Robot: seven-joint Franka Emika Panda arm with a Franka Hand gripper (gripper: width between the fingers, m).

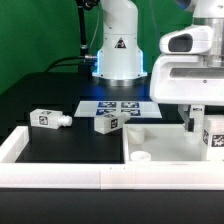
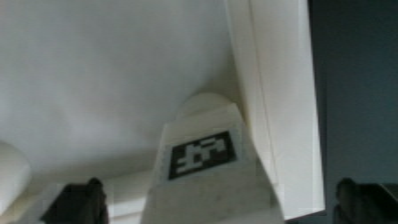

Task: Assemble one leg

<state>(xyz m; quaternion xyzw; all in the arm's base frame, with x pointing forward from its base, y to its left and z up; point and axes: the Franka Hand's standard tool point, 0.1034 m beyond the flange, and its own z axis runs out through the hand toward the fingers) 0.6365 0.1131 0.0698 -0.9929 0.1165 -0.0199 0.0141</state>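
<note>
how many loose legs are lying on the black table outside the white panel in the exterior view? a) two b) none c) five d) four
a) two: one leg lies toward the exterior view's left and another leg lies near the marker board, both on the black table outside the white panel.

No readable words, brands or numbers. A triangular warning sign (image 1: 118,45) stands on the robot base (image 1: 118,58); its symbol cannot be made out.
</note>
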